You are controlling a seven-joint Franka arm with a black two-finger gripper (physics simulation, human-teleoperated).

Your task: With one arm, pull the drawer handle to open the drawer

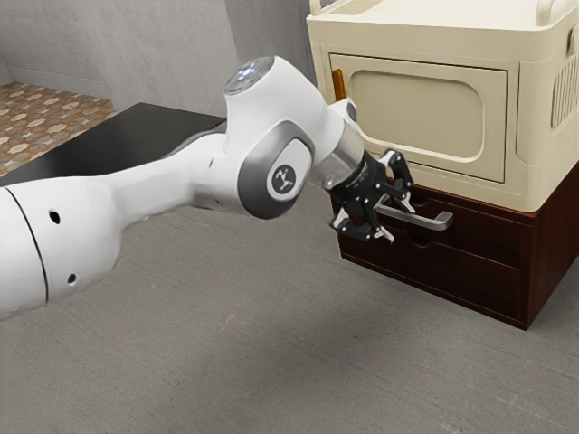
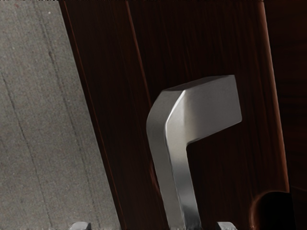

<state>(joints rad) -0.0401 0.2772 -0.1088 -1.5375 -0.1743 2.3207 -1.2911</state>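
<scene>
Across the drawer, the handle runs level.

Beside the gripper, whose black parts looked like satin plastic and whose tips like pale bare metal, the handle had the look of brushed metal, smooth with a soft sheen. The cabinet behind it appeared to be dark red-brown wood, fine-grained and faintly polished. Above the gripper, the box looked like smooth, matt cream plastic. The arm leading to the gripper was glossy white. Below, the grey ground looked matt, streaked and slightly rough.
</scene>
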